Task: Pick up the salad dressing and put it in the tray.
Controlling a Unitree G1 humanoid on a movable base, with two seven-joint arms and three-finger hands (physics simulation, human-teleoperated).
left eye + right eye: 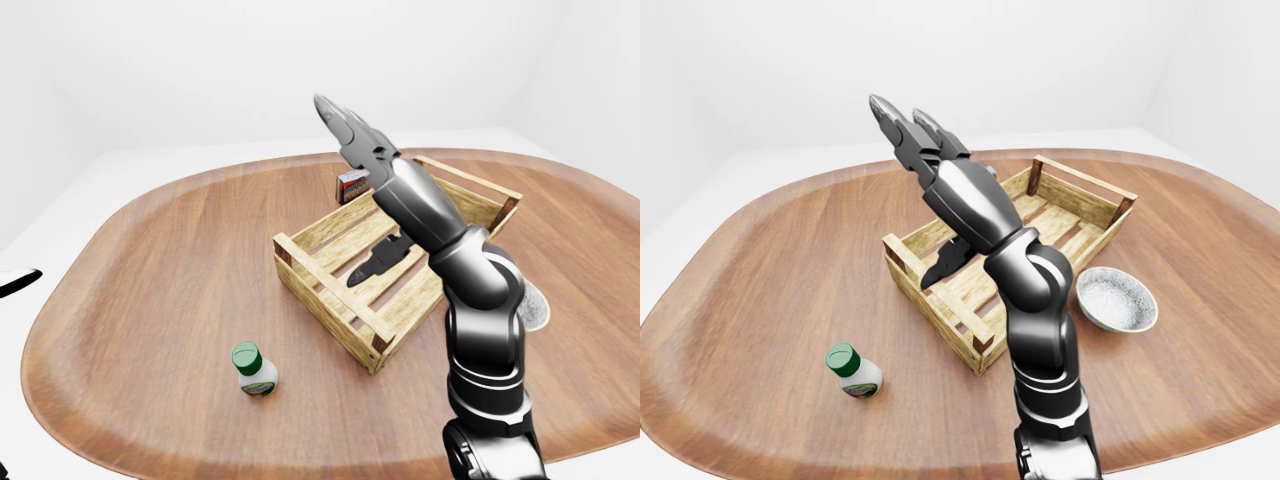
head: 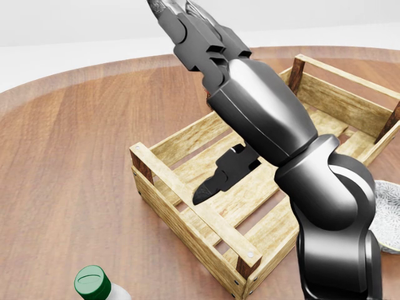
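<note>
One robot hand (image 1: 902, 122), your right, is raised high above the tray (image 1: 940, 285), its fingers stretched out straight and holding nothing; the left is out of sight. The salad dressing (image 1: 852, 372) lies untouched on the worktop (image 1: 760, 270), well apart from the tray, toward the lower left of the right-eye view. You're at the reach stage: bring that arm down and left to the green-capped bottle, then close around its body

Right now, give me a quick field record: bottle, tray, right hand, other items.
bottle: salad dressing, green cap, upright on the table, untouched
tray: wooden tray, nothing inside
right hand: right hand raised above the tray, fingers extended, holding nothing
left hand: not in view
others: pudding box, bowl
</note>
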